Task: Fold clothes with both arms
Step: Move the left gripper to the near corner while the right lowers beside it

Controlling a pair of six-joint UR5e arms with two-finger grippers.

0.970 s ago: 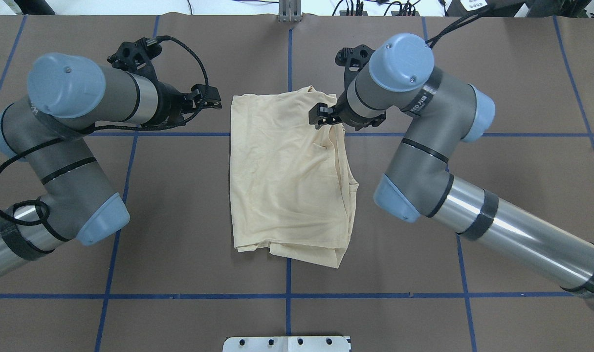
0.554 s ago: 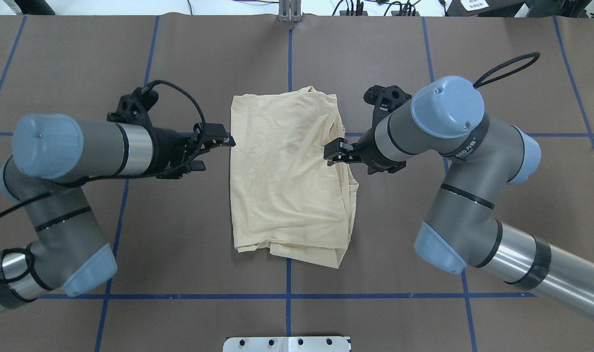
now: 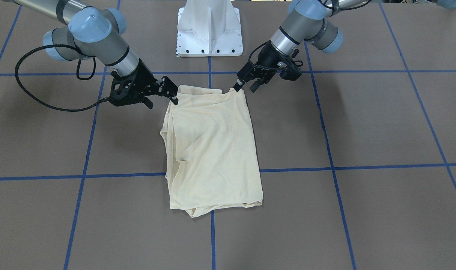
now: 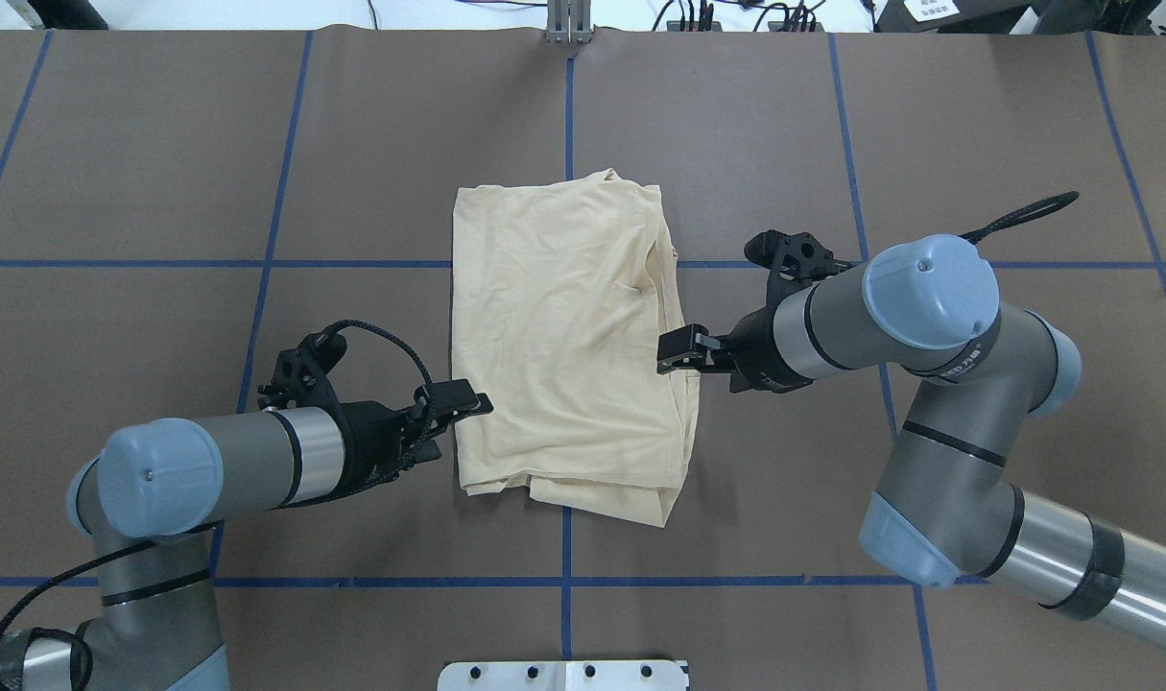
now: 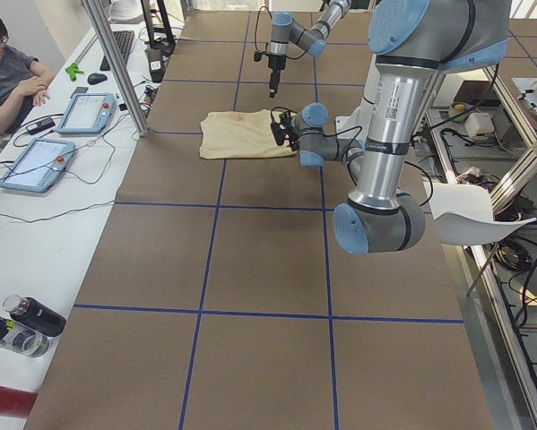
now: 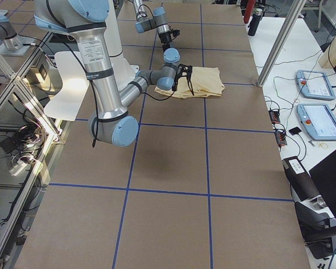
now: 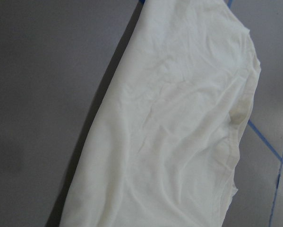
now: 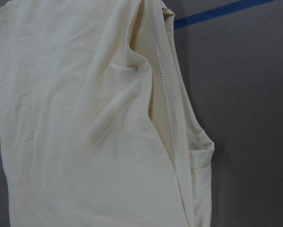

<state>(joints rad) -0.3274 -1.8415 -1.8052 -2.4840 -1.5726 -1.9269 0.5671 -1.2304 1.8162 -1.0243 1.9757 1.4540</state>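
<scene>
The folded T-shirt (image 4: 563,345) ran top-to-bottom at overhead centre, the left gripper (image 4: 464,424) at its lower-left edge, the right gripper (image 4: 671,350) mid-right, the jaws of both spread and empty.

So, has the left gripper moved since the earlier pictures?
Yes. The left gripper has crossed the horizontal blue tape line towards the robot, beside the T-shirt.

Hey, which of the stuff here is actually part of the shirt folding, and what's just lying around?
Part of the job: T-shirt, left gripper, right gripper.
Lying about: white pedestal base, tablets, bottles.
</scene>
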